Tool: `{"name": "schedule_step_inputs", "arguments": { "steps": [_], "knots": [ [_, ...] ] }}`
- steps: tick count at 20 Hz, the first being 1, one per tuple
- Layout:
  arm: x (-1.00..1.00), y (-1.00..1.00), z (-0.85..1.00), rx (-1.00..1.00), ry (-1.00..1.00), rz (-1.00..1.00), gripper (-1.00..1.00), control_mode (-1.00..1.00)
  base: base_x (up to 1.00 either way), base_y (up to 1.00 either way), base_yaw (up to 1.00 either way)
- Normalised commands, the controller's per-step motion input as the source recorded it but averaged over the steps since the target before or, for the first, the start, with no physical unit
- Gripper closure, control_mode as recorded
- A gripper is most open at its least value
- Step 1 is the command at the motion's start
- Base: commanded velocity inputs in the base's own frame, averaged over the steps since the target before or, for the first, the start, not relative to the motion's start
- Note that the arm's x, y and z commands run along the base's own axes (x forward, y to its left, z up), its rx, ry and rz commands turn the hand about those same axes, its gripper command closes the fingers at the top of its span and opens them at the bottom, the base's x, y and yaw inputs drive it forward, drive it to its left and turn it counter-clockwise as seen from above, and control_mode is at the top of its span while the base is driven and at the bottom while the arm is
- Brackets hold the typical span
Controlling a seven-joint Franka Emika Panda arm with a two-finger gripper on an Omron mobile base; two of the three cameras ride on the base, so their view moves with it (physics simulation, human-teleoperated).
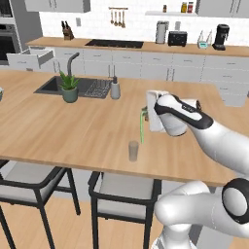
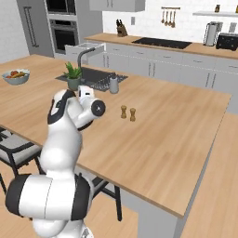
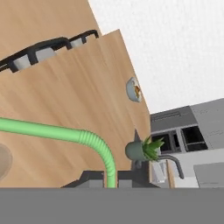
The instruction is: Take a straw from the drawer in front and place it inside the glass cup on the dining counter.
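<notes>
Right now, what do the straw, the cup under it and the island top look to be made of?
The straw looks like plastic: smooth light green with a ribbed bend near the gripper. The glass cup appears to be glass or clear plastic: greyish, see-through. The dining counter looks like matte light-brown wood, with faint grain.

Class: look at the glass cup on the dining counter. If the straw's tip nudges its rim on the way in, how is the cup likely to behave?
The glass cup looks small and empty, so probably light and easy to shift. Its straight sides and flat base suggest sliding rather than rolling, though a knock at the rim might tip it. The straw looks thin, so likely pushes weakly.
</notes>
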Motion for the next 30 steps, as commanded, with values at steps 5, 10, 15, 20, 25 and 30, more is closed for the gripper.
{"name": "schedule_step_inputs", "arguments": {
  "steps": [5,10,15,20,25,30],
  "knots": [
    [0.17,0.05,-0.03,0.00,-0.10,0.01,1.00,-1.00,0.00,0.00,0.00],
    [0.02,0.01,-0.06,0.00,-0.02,0.07,1.00,-1.00,0.00,0.00,0.00],
    [0.08,0.01,-0.02,0.00,-0.01,0.01,1.00,-1.00,0.00,0.00,0.00],
    [0.25,0.00,0.00,0.00,0.00,0.00,1.00,-1.00,0.00,0.00,0.00],
    [0.30,0.01,-0.07,0.00,-0.01,0.00,1.00,-1.00,0.00,0.00,0.00],
    [0.16,0.00,-0.26,0.00,-0.08,0.00,1.00,-1.00,0.00,0.00,0.00]
  ]
}}
